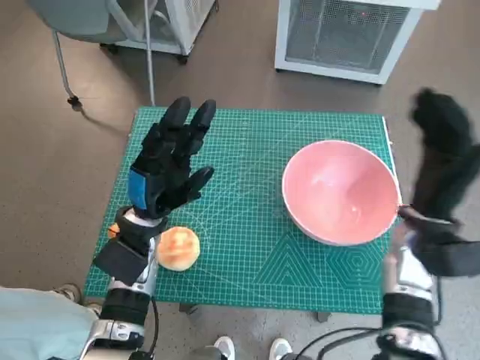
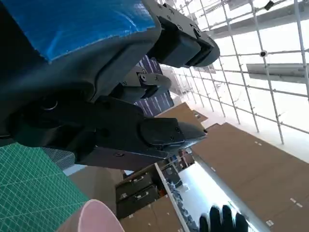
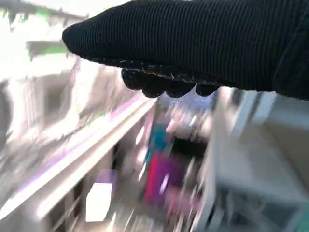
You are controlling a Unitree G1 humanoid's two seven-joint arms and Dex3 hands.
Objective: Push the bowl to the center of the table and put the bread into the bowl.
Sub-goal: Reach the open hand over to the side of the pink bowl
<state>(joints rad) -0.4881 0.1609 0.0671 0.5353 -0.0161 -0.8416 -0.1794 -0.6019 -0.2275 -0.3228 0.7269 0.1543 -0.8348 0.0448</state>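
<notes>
Left hand [image 1: 166,169] is hovering over the desk's [image 1: 247,255] green cutting mat, fingers [image 1: 193,121] spread wide & pointing away from the robot, grasping nothing. Blue tape is showing on its back. The bread [image 1: 178,248], a round golden bun, is sitting on the mat behind those fingers, just beside the left wrist, not touched by the hand. Something small & orange [image 1: 113,231] is peeking out at the mat's edge on the wrist's other side; can't tell what it is.

Right hand [image 1: 444,161] in the knitted glove is raised beside the desk's right edge, blurred in the head view. Its fingers are looking extended and loose w/ nothing in them. The pink bowl [image 1: 341,192] is standing upright on the mat's right part, just inward of the right fingers, its rim near the gloved wrist; contact can't be told. Bowl & bread are well apart, bowl is holding nothing.

Left wrist view is showing a slice of the bowl's rim [image 2: 99,216] and the gloved fingertips [image 2: 223,220] beyond it. Right wrist view is too smeared to read past the glove [image 3: 193,43].

Beyond the desk, a white cabinet [image 1: 341,34] and a chair's legs [image 1: 64,71] are standing on the brown floor.
</notes>
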